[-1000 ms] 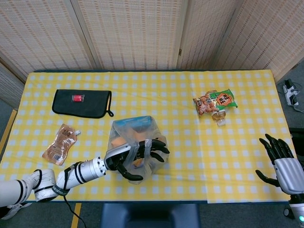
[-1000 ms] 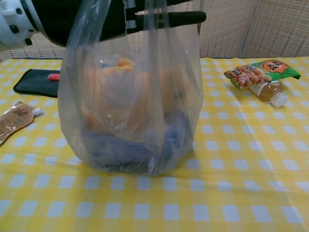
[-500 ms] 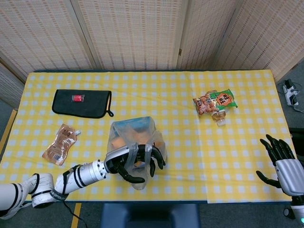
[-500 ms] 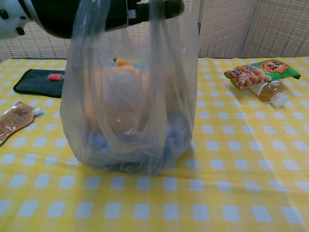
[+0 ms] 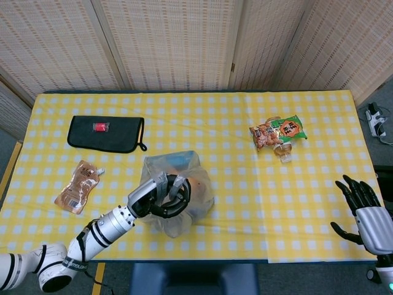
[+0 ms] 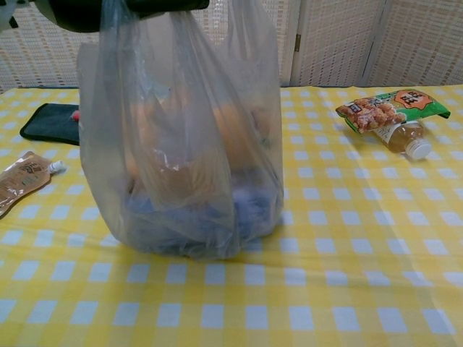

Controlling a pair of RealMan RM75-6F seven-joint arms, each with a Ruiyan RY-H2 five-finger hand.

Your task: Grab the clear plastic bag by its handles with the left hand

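Above the clear plastic bag [image 6: 181, 152], the left hand [image 5: 164, 195] curls around its handles [image 5: 161, 184], yet thin film could slip free if the grasp is partial.

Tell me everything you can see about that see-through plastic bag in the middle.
The clear plastic bag is thin, crinkled, slightly cloudy film. It stands upright near the front edge of the yellow checked table, its bottom resting on the cloth. Orange and dark blue items show blurred through it; what they are is unclear. Its top is gathered upward into handles, with the left robot hand curled around them.
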